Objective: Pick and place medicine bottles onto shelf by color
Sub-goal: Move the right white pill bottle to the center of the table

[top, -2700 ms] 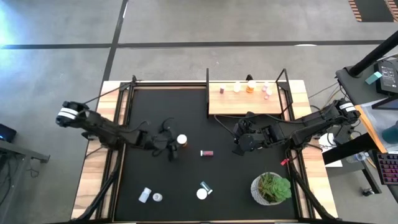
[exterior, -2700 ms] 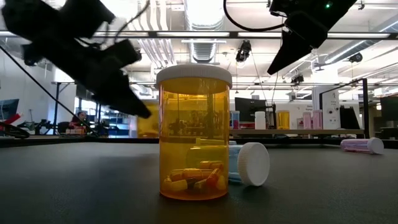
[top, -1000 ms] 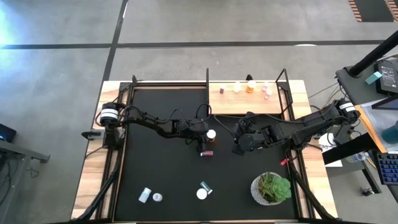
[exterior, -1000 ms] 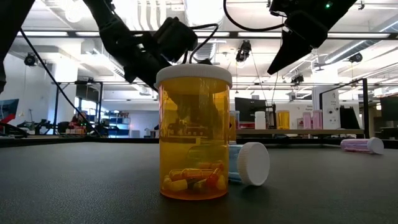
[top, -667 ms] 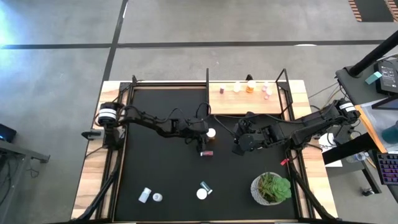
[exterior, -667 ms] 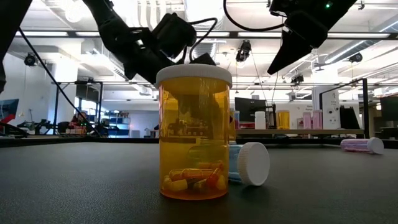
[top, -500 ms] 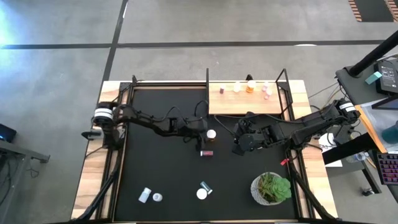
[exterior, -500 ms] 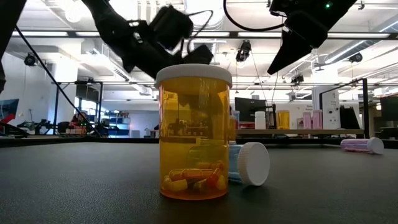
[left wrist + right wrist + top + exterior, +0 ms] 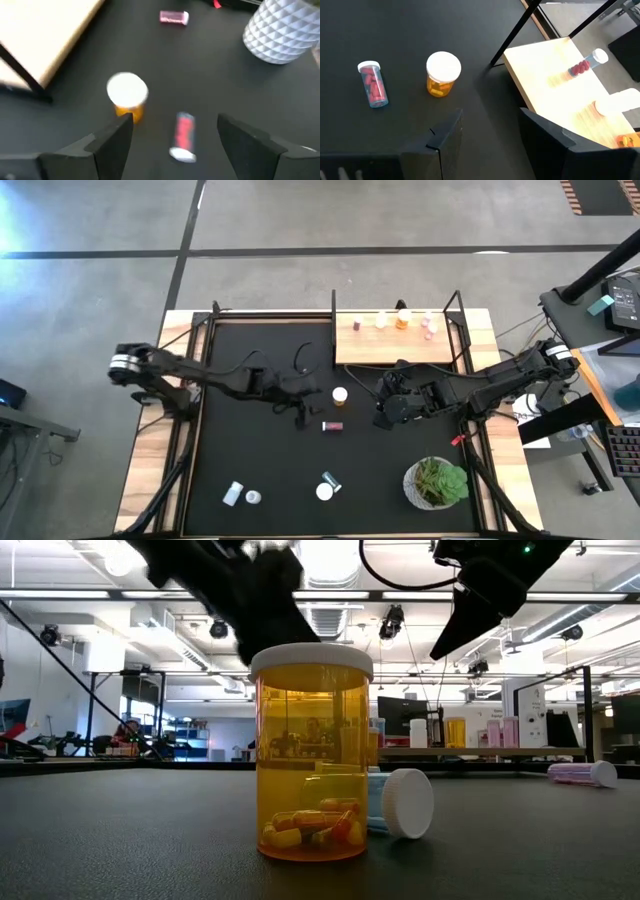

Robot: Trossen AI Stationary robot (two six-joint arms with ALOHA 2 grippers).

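An orange medicine bottle (image 9: 340, 395) with a white cap stands upright on its base on the black mat, just in front of the shelf (image 9: 395, 345). A pink-red bottle (image 9: 333, 425) lies on its side near it. My left gripper (image 9: 300, 406) is open, left of both bottles, touching neither; its wrist view shows the orange bottle (image 9: 127, 97) and the pink-red one (image 9: 184, 137) ahead of the fingers. My right gripper (image 9: 384, 412) hovers open to their right with nothing between its fingers (image 9: 490, 125). Several bottles stand or lie on the shelf.
A potted plant (image 9: 435, 480) stands at the near right. Four more bottles (image 9: 240, 495) (image 9: 326, 488) sit near the front edge; one orange bottle (image 9: 310, 750) fills the low view. Black posts (image 9: 333, 330) rise at the shelf's corners.
My left gripper has opened and let go of the orange bottle, then drawn back toward the table's left edge. The bottle stays upright on the mat where it was set down.
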